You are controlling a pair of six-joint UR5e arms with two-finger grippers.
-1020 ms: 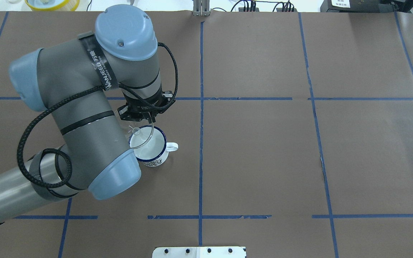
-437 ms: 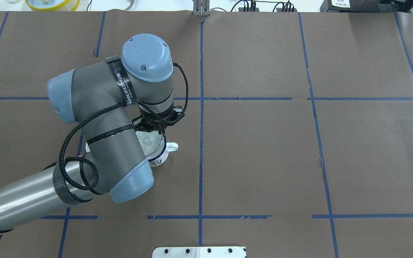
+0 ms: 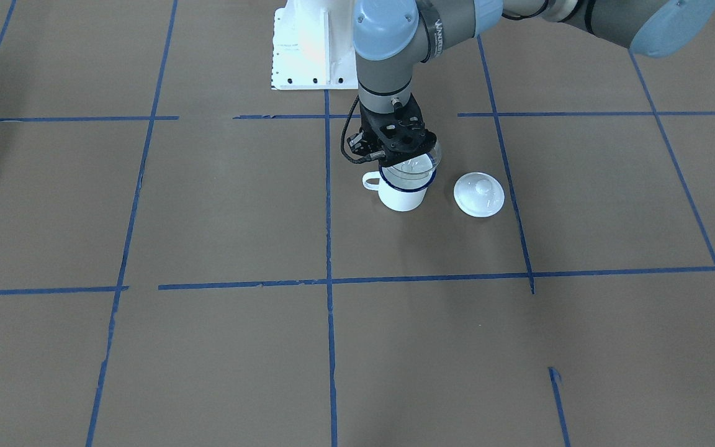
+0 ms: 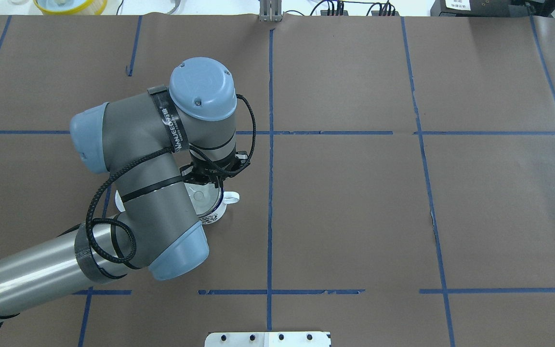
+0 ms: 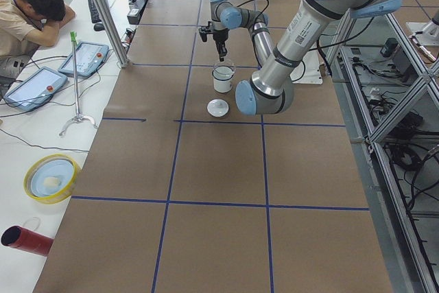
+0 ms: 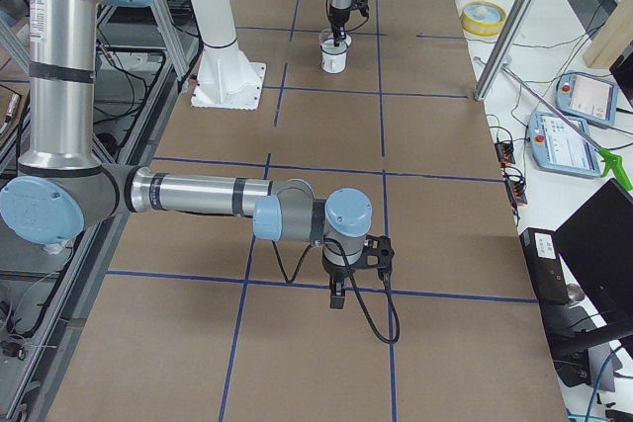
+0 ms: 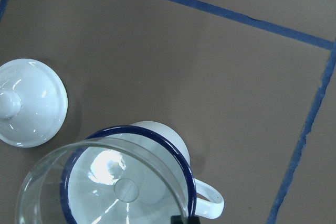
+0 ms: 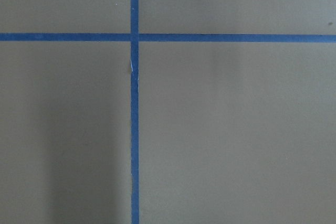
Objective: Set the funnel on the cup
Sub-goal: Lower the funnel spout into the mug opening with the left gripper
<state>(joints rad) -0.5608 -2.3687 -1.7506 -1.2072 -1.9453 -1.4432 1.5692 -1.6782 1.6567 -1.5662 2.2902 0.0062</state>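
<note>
Brown table (image 4: 354, 217); left claw (image 3: 395, 149) covers funnel (image 3: 416, 166) rim; cup (image 4: 211, 215) half hidden.

The funnel (image 7: 123, 188) is over the cup (image 7: 157, 131) (lid (image 7: 32, 103) just beside).

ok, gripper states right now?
Left gripper: closed on the clear funnel, over the enamel mug.
Right gripper: wide open, empty.
</note>
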